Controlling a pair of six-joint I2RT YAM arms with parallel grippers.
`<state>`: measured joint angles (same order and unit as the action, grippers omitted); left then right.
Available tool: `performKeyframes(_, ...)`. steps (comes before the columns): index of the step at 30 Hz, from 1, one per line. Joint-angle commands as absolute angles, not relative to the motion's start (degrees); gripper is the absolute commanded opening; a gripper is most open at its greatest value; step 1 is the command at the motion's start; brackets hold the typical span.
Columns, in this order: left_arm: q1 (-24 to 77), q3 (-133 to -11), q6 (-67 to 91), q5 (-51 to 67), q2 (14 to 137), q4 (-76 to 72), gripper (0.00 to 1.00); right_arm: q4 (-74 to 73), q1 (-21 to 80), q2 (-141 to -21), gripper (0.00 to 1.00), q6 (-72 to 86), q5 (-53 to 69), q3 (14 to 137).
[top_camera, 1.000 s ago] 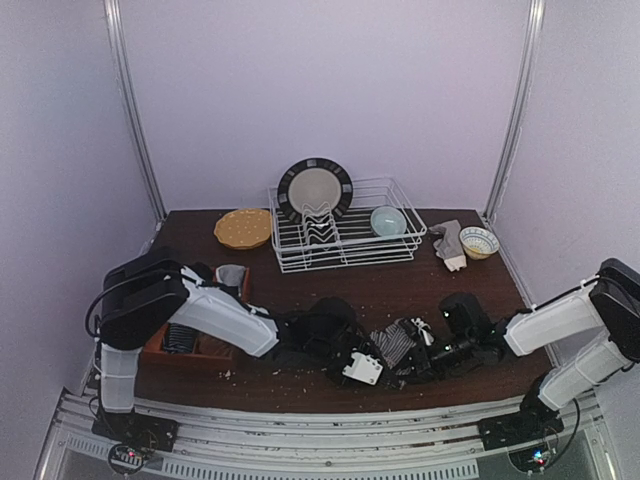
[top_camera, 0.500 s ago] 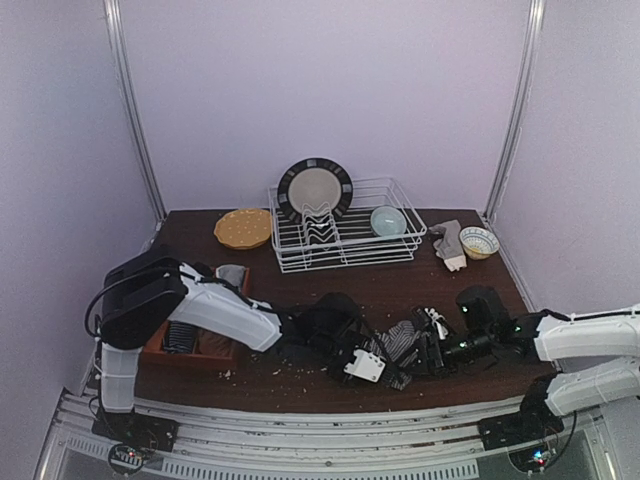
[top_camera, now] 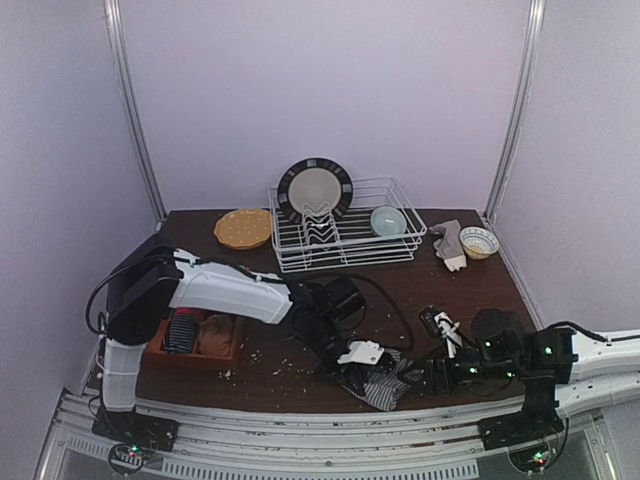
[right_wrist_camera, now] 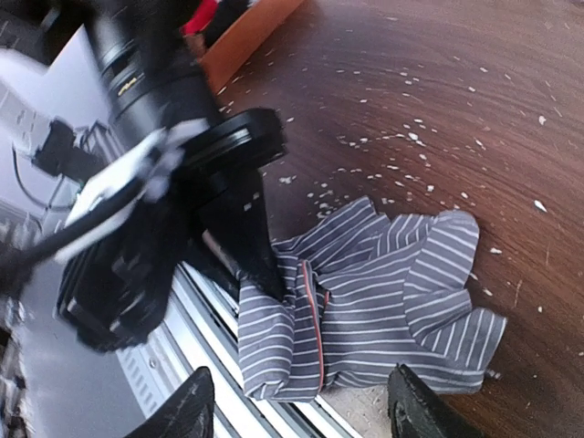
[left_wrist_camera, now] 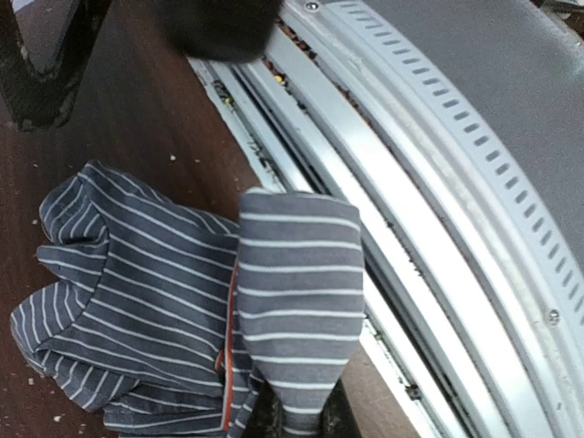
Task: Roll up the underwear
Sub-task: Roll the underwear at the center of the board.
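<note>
The dark brown wooden table (top_camera: 400,285) fills the lower half of the top view. At its near edge, lower centre, lies the crumpled dark grey underwear with fine white stripes (top_camera: 388,382), partly over the ribbed grey metal rail (left_wrist_camera: 438,182). The left gripper (left_wrist_camera: 292,422) is clamped tight on one raised fold. The right gripper (right_wrist_camera: 301,406) gapes wide beside the cloth, gripping nothing.

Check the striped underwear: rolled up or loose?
Loose, not rolled. The striped underwear lies crumpled at the table's near edge, one end pinched in the shut left gripper.
</note>
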<state>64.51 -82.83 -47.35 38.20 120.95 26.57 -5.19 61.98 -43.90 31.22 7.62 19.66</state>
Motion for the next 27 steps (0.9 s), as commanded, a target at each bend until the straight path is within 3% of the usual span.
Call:
performKeyframes(1,63.46,-88.61,-44.17,47.53,125.34,39.74,0.00,-5.75,67.96,-43.13,0.61,26.27,-4.49,19.42)
performKeyframes(10,63.46,-96.61,-41.59,50.87,132.07,46.41,0.00,-4.11,71.18,-42.35,0.58,19.65,-3.19,18.12)
performKeyframes(27,63.46,-114.35,-40.14,54.06,144.81,60.73,0.03,1.77,77.12,-56.53,0.56,23.13,-6.56,17.81)
